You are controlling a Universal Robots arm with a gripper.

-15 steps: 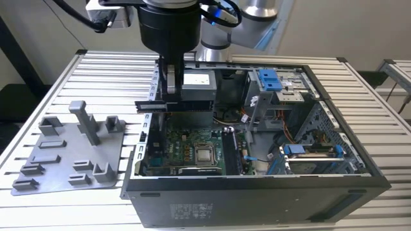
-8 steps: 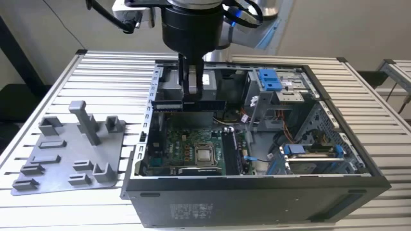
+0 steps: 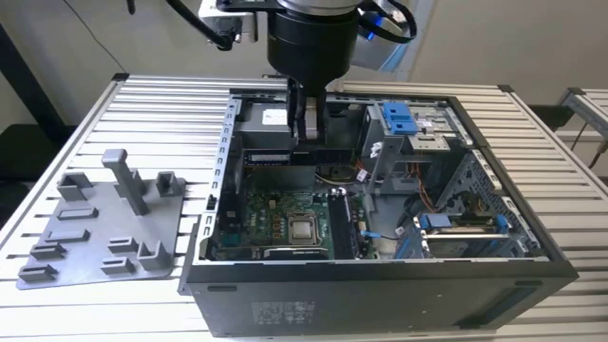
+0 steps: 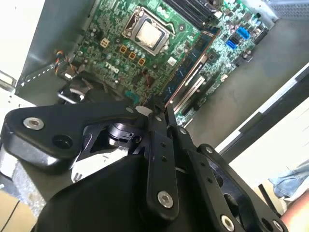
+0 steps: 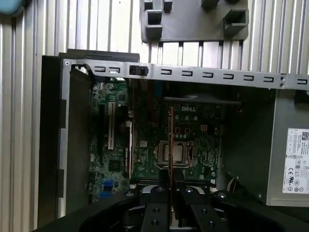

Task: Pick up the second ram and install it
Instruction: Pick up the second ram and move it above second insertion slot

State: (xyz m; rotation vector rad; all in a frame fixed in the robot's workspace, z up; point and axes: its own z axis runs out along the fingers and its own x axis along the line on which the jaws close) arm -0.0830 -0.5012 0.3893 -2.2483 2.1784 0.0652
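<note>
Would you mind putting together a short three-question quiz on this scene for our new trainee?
1. True or false: the gripper hangs above the open computer case.
2. Fill in: the grey tray lies to the exterior view's ____ of the case.
3. The second ram is: A) lying on the tray; B) clamped in the gripper, above the motherboard; C) seated in a slot.
Key: 1 true; 2 left; 3 B.
</note>
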